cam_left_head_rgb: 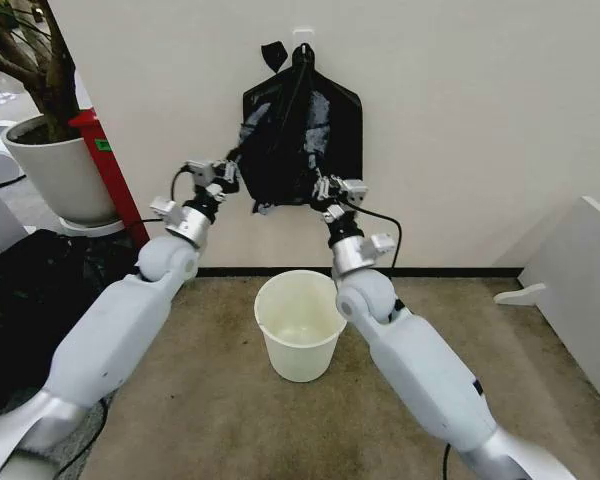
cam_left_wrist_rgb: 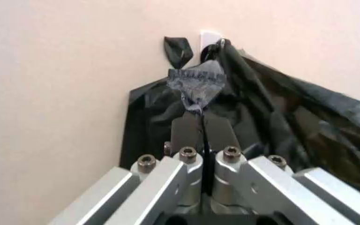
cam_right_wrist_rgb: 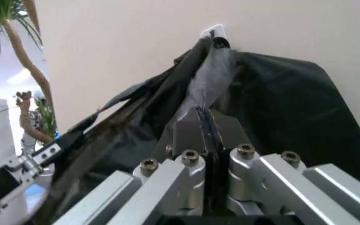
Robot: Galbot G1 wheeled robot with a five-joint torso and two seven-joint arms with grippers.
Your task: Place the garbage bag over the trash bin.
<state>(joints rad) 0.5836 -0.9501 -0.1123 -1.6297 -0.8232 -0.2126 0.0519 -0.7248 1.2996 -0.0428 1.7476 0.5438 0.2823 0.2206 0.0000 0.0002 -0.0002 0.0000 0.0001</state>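
My left gripper (cam_left_wrist_rgb: 202, 123) & right gripper (cam_right_wrist_rgb: 204, 123) each pinch glossy, wrinkly garbage bag (cam_left_head_rgb: 302, 140) film; the bag's lower edge is visible between them, w/ smooth tapered trash bin (cam_left_head_rgb: 300, 324) below.

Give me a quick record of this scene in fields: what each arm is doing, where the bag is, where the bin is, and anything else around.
left end effector: raised at the wall, shut on the garbage bag, pinching a fold
right end effector: raised at the wall, shut on the garbage bag's other side
garbage bag: hanging from a white wall hook, not yet over the bin
trash bin: upright on the carpet below the bag, unlined
surroundings: white planter pot with a plant to the left
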